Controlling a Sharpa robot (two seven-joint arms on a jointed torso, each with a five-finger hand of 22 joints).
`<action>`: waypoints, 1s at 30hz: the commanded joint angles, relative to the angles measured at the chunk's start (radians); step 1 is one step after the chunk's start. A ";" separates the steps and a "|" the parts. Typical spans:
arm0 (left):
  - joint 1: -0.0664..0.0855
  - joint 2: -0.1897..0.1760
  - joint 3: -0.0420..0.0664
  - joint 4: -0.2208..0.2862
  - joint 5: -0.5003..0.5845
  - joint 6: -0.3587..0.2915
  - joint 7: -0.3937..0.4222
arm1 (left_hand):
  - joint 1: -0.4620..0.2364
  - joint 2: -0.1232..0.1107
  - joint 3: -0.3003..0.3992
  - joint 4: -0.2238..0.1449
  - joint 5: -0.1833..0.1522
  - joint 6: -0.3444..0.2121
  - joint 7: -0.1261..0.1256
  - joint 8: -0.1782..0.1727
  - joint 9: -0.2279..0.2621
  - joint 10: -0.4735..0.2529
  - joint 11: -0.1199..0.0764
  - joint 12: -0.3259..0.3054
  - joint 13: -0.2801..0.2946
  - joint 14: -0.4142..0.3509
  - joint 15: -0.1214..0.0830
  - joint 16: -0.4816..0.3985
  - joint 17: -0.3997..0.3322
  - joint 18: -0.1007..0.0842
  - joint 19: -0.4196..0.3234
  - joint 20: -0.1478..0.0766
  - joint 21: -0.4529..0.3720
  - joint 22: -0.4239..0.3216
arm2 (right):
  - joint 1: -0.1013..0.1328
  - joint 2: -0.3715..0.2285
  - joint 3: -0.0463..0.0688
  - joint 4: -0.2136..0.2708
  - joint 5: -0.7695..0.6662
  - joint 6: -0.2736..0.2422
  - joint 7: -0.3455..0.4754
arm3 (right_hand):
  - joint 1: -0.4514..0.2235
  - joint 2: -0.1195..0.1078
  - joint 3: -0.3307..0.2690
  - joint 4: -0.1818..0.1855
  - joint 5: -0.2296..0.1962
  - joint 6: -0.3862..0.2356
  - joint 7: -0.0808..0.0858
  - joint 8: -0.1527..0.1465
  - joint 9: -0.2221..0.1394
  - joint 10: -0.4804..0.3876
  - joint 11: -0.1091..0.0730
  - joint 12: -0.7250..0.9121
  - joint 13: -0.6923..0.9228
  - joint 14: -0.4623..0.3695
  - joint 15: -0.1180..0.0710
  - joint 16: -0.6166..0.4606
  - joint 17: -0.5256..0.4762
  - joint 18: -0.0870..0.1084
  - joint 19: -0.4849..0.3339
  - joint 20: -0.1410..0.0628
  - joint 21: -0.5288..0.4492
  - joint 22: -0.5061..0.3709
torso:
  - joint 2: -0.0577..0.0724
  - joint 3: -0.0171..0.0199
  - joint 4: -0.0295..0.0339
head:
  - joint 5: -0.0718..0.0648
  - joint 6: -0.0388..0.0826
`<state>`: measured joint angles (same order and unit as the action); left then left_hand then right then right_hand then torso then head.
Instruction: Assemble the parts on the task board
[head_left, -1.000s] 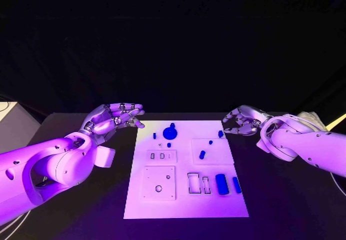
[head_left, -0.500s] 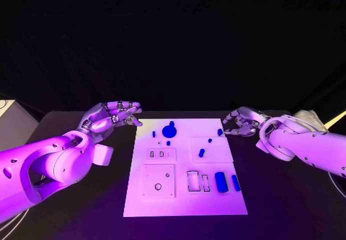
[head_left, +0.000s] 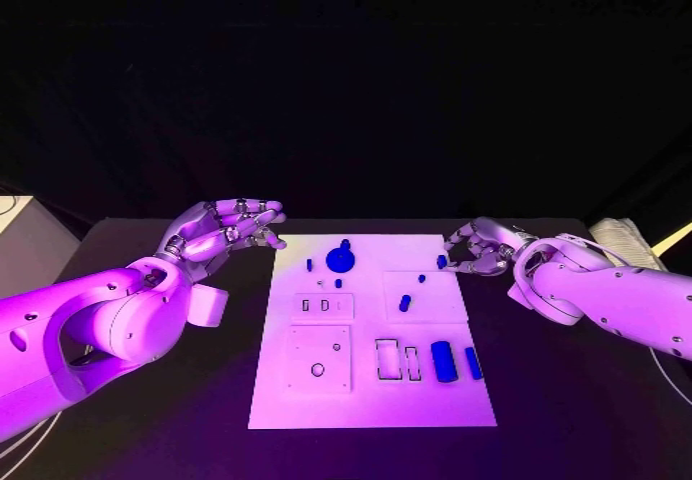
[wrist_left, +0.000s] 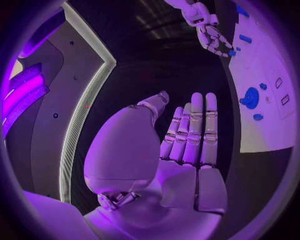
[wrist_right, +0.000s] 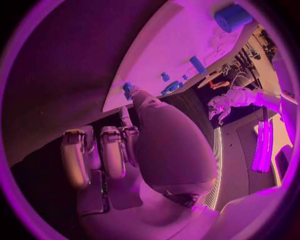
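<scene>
Reaching my right hand (head_left: 480, 247) to the task board (head_left: 372, 400) edge, I touch a small blue peg (head_left: 441, 262); whether I grip it I cannot tell, while my left hand (head_left: 224, 228) hovers open, holding nothing.

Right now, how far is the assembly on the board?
Early, it seems; nothing looks clearly finished. Two long blue parts lie beside empty slots on the task board. The right hand is at a small part on the board's edge; grip unclear. The left hand holds nothing.
</scene>
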<state>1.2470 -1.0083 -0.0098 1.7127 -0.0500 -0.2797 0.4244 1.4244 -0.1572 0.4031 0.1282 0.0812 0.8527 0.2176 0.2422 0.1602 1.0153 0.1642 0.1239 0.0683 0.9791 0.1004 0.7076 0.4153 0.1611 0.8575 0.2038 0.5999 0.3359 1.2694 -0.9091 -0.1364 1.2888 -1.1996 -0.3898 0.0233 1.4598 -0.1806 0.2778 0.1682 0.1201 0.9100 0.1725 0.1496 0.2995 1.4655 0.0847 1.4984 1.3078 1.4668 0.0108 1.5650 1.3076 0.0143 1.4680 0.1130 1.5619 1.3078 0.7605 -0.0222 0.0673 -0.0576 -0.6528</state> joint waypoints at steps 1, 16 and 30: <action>0.001 0.001 0.001 0.002 -0.004 0.017 0.010 | -0.008 -0.003 0.006 0.001 -0.006 0.004 0.012 0.002 0.002 0.006 0.003 -0.005 0.001 -0.006 0.000 0.003 0.000 0.017 -0.006 0.000 0.004 0.001 | -0.005 0.008 0.000 -0.006 -0.013 -0.008 -0.007 | -0.002 -0.006 0.006 -0.002 0.006 0.012 -0.002 0.000 0.000 0.035 0.002 -0.001 0.187 0.104 0.002 0.006 0.263 -0.012 0.099 0.004 0.003 0.257 | 0.000 0.0005 -0.0001 | 0.006 -0.006; 0.001 0.001 0.001 0.001 -0.005 0.016 0.009 | -0.009 -0.003 0.007 0.001 -0.006 0.004 0.012 0.002 0.002 0.006 0.003 -0.005 0.001 -0.006 0.001 0.004 0.000 0.017 -0.006 0.000 0.005 0.002 | -0.013 0.038 -0.002 -0.028 -0.011 -0.019 -0.011 | -0.013 0.006 0.031 0.003 0.012 0.038 -0.008 0.009 0.002 0.039 -0.003 0.002 0.190 0.104 -0.002 0.006 0.263 -0.013 0.100 0.001 0.004 0.258 | -0.002 -0.0001 -0.0010 | 0.003 -0.001; 0.001 0.000 0.001 0.001 -0.005 0.016 0.008 | -0.011 -0.003 0.007 0.001 -0.007 0.003 0.013 0.002 0.002 0.006 0.003 -0.005 0.001 -0.006 0.001 0.005 0.000 0.017 -0.008 0.000 0.006 0.003 | -0.021 0.057 -0.004 -0.049 -0.010 -0.004 -0.012 | -0.012 0.017 0.077 -0.007 0.008 0.075 -0.025 0.024 0.004 0.047 -0.017 0.009 0.198 0.104 -0.019 0.006 0.263 -0.013 0.099 -0.013 0.004 0.258 | -0.002 0.0005 -0.0005 | 0.011 0.000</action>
<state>1.2470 -1.0093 -0.0098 1.7120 -0.0504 -0.2793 0.4245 1.4233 -0.1583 0.4031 0.1283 0.0812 0.8527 0.2177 0.2422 0.1609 1.0152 0.1643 0.1239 0.0679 0.9792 0.1005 0.7075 0.4153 0.1611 0.8576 0.2039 0.5995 0.3370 1.2501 -0.8538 -0.1400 1.2414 -1.2004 -0.4059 0.0120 1.4498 -0.1707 0.3503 0.1604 0.1280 0.9796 0.1463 0.1700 0.3024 1.4678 0.0755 1.5047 1.3076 1.4670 -0.0015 1.5650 1.3074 0.0142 1.4657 0.1076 1.5619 1.3074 0.7588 -0.0218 0.0668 -0.0476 -0.6508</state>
